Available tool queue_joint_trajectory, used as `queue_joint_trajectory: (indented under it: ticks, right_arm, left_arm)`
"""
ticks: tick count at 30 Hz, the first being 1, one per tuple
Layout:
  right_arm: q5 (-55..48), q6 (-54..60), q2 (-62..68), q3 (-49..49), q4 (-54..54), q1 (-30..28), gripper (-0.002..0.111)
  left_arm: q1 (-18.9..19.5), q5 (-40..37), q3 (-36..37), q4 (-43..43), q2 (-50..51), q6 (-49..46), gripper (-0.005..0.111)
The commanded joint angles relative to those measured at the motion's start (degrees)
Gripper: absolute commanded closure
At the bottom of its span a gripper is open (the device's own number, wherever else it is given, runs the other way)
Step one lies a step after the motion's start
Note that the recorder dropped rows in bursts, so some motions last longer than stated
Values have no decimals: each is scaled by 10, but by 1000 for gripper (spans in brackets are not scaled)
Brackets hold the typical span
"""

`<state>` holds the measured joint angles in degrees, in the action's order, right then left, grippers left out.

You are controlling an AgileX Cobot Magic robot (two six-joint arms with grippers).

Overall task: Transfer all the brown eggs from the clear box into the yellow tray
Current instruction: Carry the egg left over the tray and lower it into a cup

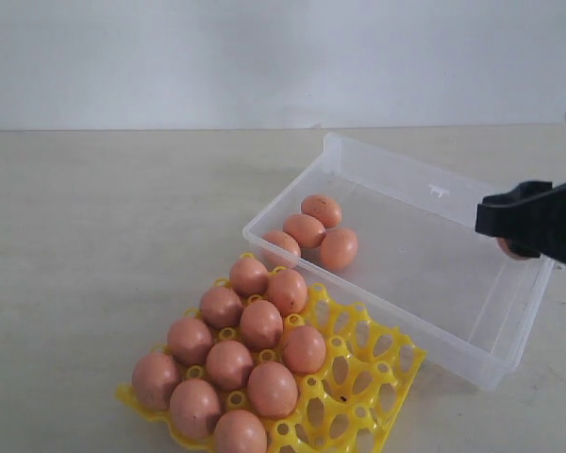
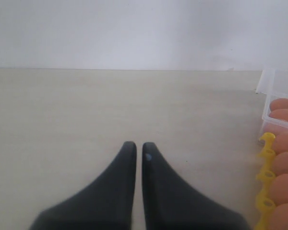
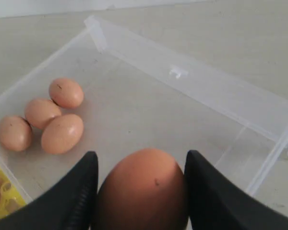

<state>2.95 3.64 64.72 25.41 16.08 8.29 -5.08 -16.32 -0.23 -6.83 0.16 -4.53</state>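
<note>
Pale beige tabletop (image 1: 94, 245) with a plain white wall (image 1: 264, 57) behind it, nothing fancy. The right gripper (image 3: 141, 158) has one brown egg (image 3: 141, 196) wedged squarely between its two black fingers (image 3: 81, 191), both of them pressed against its sides. So it's clamped on that egg, jaws about an egg's width apart. It hangs over the right end of the clear box (image 1: 434, 344), and from the outside camera you only catch a sliver of the egg behind the black gripper.

Counting the brown eggs: four are bunched together (image 1: 304, 229) in the box's near-left corner, touching each other and well apart from the one being held. Eleven sit in cups of the yellow tray (image 1: 373, 363), filling its left part (image 1: 261, 324), while the cups along the right side are bare. With the held one, that's sixteen total. The tray sits just beside the box's near-left corner, on the table.

The left gripper (image 2: 136, 148) hovers over bare table off to the tray's left. Its fingers are pinched nearly together with just a thin slit between them, and there's nothing in them.
</note>
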Motion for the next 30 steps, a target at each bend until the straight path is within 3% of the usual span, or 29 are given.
queue_joint_trajectory:
  ticks: [1, 6, 10, 12, 15, 18, 21, 26, 30]
  right_arm:
    - [81, -3, -6, -11, -9, -3, 108]
    - [302, -41, -6, -11, -19, -3, 108]
    - [426, -167, -6, -11, -56, -3, 108]
    - [444, -294, -6, -11, -106, -3, 108]
    - [444, -476, -6, -11, -276, -3, 108]
    - [451, -575, -4, -11, -490, -3, 108]
    - [468, -668, 17, -11, -620, -3, 108]
    - [513, -719, 109, 8, -689, -3, 108]
    - [608, -766, 211, 54, -741, -4, 108]
  left_arm:
    - [-3, 2, 2, 2, -2, 0, 103]
    - [-3, 2, 2, 2, -2, 0, 103]
    - [-3, 2, 2, 2, -2, 0, 103]
    - [-3, 2, 2, 2, -2, 0, 103]
    - [-3, 2, 2, 2, -2, 0, 103]
    - [-3, 1, 2, 2, -2, 0, 103]
    - [-3, 1, 2, 2, -2, 0, 103]
    - [-3, 2, 2, 2, -2, 0, 103]
    - [-3, 3, 2, 2, -2, 0, 103]
